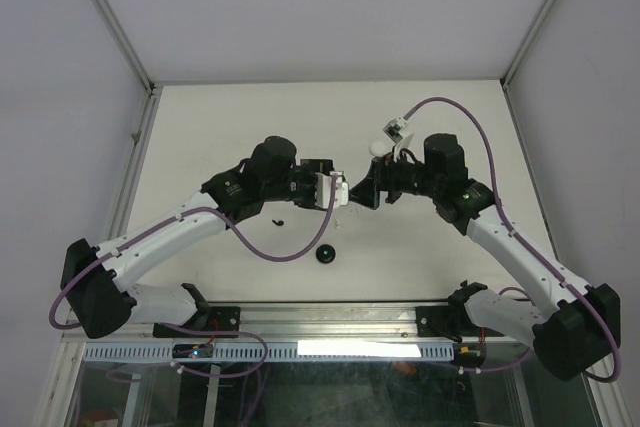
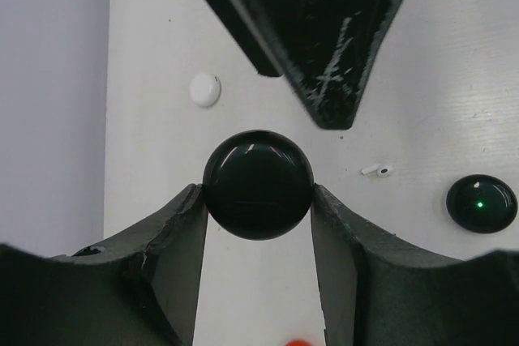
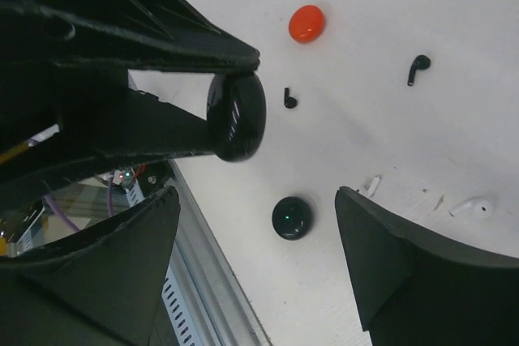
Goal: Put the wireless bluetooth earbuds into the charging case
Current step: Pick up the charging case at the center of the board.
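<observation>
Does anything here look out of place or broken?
Only loose scatter: a white earbud and a black earbud lie apart on the table, away from the black round case pinched in the left gripper.

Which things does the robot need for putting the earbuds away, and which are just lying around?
For the job:
- black earbud
- second black earbud
- white earbud
- black round case, gripped by the left tool
- right tool, open

Just lying about, as far as I can tell:
- red disc
- white disc
- black disc with a green light
</observation>
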Robot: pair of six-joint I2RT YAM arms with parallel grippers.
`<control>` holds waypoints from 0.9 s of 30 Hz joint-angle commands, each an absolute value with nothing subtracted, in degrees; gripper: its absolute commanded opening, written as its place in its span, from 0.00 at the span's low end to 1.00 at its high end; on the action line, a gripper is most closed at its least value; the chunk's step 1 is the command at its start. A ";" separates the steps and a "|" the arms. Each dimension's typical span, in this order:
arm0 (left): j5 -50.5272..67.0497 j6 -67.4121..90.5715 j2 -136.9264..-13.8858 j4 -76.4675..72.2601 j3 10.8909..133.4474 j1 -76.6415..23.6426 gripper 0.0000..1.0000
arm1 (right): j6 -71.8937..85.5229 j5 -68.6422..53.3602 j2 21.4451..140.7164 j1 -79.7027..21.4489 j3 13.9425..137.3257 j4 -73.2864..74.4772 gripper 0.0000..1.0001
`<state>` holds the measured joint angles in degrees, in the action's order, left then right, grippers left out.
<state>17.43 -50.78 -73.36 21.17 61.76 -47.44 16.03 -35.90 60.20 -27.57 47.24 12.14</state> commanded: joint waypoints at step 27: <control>8.17 -65.03 -69.10 19.59 60.60 -57.53 0.44 | 15.08 -53.73 69.43 -27.08 57.37 13.71 0.35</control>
